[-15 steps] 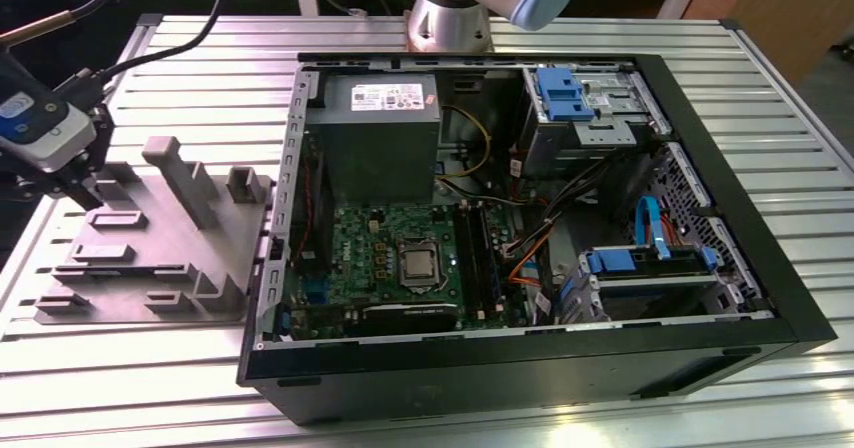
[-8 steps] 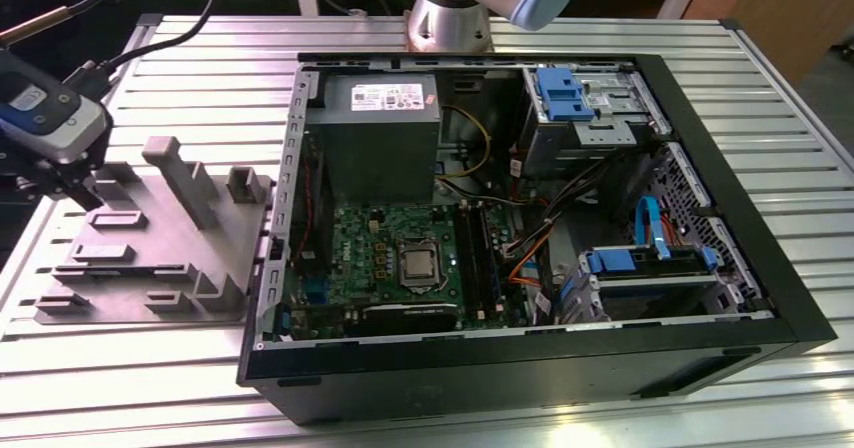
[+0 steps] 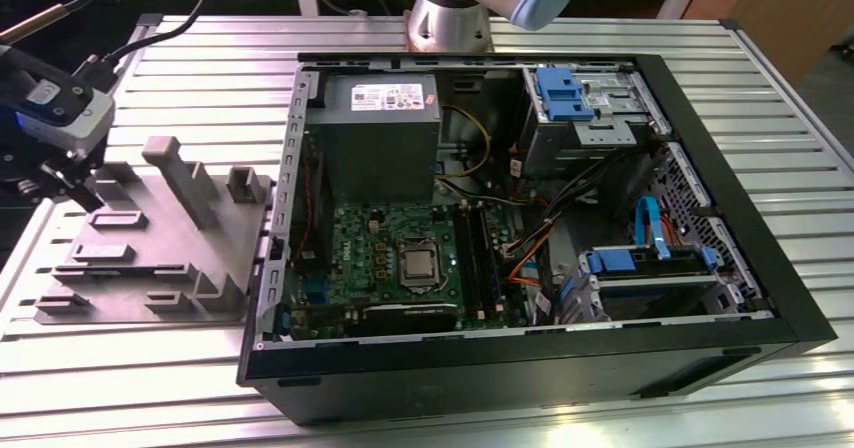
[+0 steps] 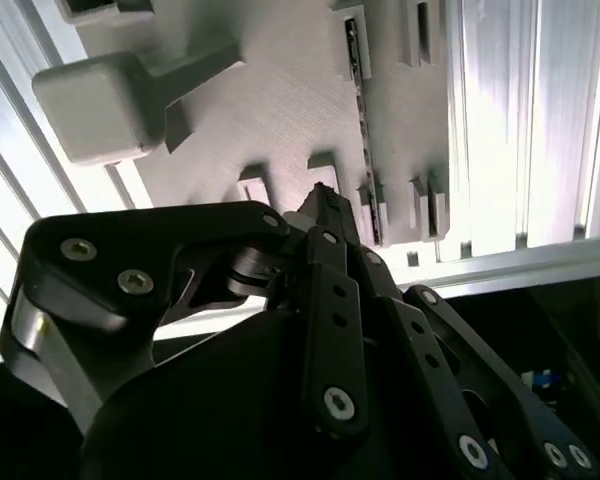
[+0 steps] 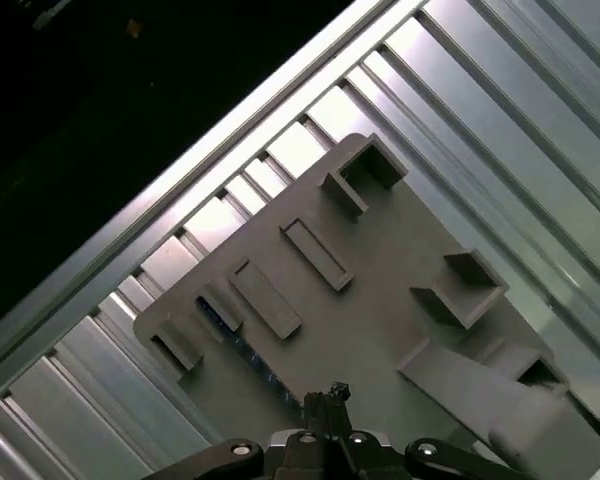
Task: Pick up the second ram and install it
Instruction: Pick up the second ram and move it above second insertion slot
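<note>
At the exterior view's left, the single claw [image 3: 67, 190] hung over the far left corner of one grey holder plate [image 3: 174, 258] on the ribbed metal desk [image 3: 160, 388]. In both wrist views its fingertips looked drawn together with nothing between them (claw [image 4: 322, 195], claw [image 5: 330, 392]).

The second ram [image 4: 363, 130] stood on its long edge in a narrow slot of the holder plate [image 4: 280, 100], just beside the claw tip and not gripped. One such stick showed on the plate. It was a long, thin board, dark with a speckled edge in the second wrist view. In the first wrist view the second ram [image 5: 242, 348] carried bluish glints.

Right of the plate lay one open black computer case [image 3: 747, 218]. Inside it sat:
- one green motherboard [image 3: 367, 233]
- one silver-topped processor [image 3: 418, 261]
- long black memory slots [image 3: 478, 258] just right of the processor
- one grey power supply [image 3: 378, 108] at the far side
- two blue drive brackets [image 3: 558, 93] toward the right
</note>
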